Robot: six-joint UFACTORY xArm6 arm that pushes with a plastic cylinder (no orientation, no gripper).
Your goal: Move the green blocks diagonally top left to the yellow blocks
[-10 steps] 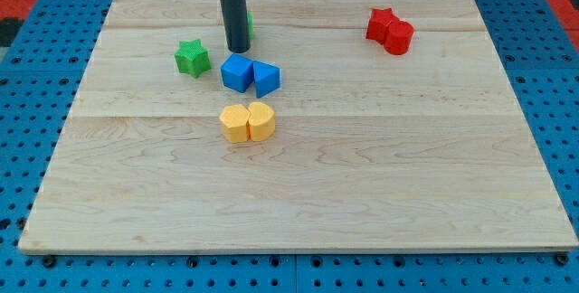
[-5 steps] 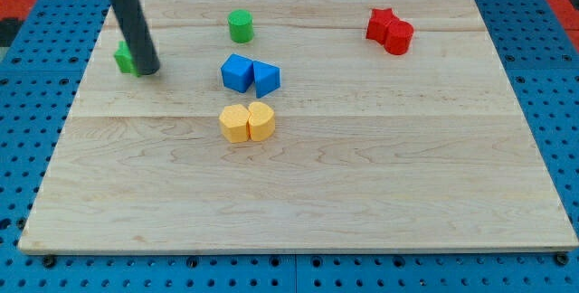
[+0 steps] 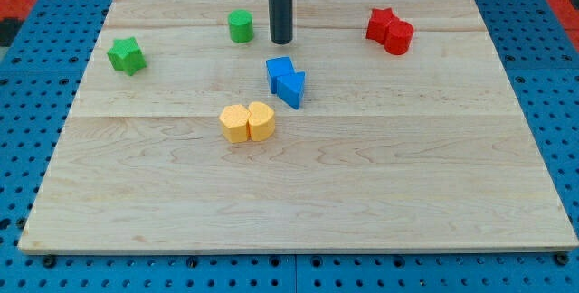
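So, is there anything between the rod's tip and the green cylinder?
No. In the camera view, my tip stands just to the view's right of the green cylinder, and only bare wooden board lies between them.

- I count two green blocks: a green star (image 3: 127,55) and a green cylinder (image 3: 240,26).
- Two yellow blocks (image 3: 247,122), touching.
- Two blue blocks (image 3: 286,81), touching.
- Two red blocks (image 3: 390,31), touching.
- One wooden board (image 3: 362,175).
- One rod, my tip (image 3: 281,42).
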